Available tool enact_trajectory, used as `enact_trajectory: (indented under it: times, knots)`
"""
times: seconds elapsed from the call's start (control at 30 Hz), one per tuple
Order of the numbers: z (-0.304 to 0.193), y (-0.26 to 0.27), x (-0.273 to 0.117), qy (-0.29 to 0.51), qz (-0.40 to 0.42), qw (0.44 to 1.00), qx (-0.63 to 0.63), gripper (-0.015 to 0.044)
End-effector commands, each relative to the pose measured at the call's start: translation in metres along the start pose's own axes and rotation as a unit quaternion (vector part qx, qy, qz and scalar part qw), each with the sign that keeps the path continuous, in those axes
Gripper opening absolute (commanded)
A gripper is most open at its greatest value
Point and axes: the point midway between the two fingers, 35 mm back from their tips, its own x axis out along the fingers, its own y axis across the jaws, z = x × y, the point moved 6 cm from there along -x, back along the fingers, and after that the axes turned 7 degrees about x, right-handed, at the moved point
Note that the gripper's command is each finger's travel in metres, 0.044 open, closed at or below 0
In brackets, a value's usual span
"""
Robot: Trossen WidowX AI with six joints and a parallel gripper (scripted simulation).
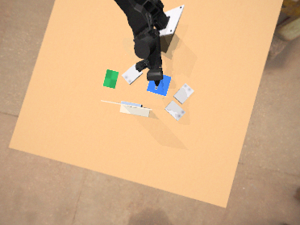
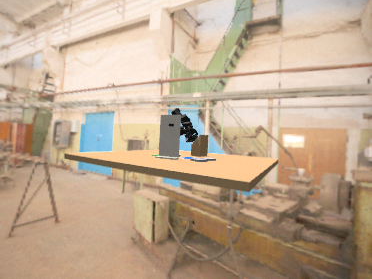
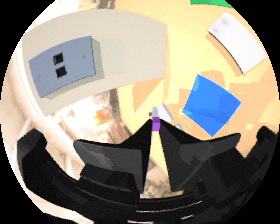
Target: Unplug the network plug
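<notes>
The upright cream panel (image 1: 135,111) (image 2: 168,136) (image 3: 137,50), with its blue-grey two-opening socket plate (image 3: 82,66), was positioned beside the blue square (image 1: 164,89) (image 3: 212,107), and three flat light-grey plates were laid around that square. The small purple-and-grey plug (image 1: 156,88) (image 3: 156,124) was clamped between the narrowly spaced fingertips of the black gripper (image 1: 156,84) (image 2: 191,140) (image 3: 154,122), clear of the panel. The black arm (image 1: 131,13) (image 2: 185,123) was extended over the table (image 1: 101,146) (image 2: 225,173), with the gripper held above the blue square.

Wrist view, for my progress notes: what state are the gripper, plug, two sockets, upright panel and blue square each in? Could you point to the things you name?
Gripper (image 1: 157,82) (image 2: 191,140) (image 3: 154,122): shut on the plug.
Plug (image 1: 156,88) (image 3: 156,122): out of the sockets, held at the fingertips.
Two sockets (image 3: 59,65): both empty.
Upright panel (image 1: 135,111) (image 2: 168,137) (image 3: 142,45): standing.
Blue square (image 1: 165,81) (image 3: 211,105): flat on the table, plug not set down.
</notes>
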Motion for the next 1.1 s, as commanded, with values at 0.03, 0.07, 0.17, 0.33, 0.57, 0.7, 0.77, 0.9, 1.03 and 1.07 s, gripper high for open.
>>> enact_trajectory:
  times: [0.03,0.07,0.17,0.33,0.57,0.7,0.77,0.9,1.03,1.07]
  knots:
    - [-0.005,-0.007,0.007,-0.017,-0.026,1.000,0.002,0.0000]
    - [-0.006,-0.009,0.008,-0.020,-0.031,0.999,0.002,0.0000]
    - [-0.009,-0.015,0.011,-0.029,-0.046,0.998,0.001,0.0000]
    - [-0.014,-0.025,0.016,-0.046,-0.071,0.996,-0.001,0.0000]
    - [-0.020,-0.039,0.022,-0.072,-0.101,0.992,-0.007,0.0000]
    - [-0.023,-0.048,0.025,-0.088,-0.117,0.989,-0.011,0.0000]
    - [-0.024,-0.052,0.026,-0.097,-0.124,0.987,-0.014,0.0000]
    - [-0.025,-0.055,0.027,-0.103,-0.129,0.986,-0.016,0.0000]
    - [-0.025,-0.057,0.030,-0.103,-0.130,0.986,-0.016,0.0000]
    - [-0.025,-0.058,0.030,-0.103,-0.130,0.986,-0.016,0.0000]
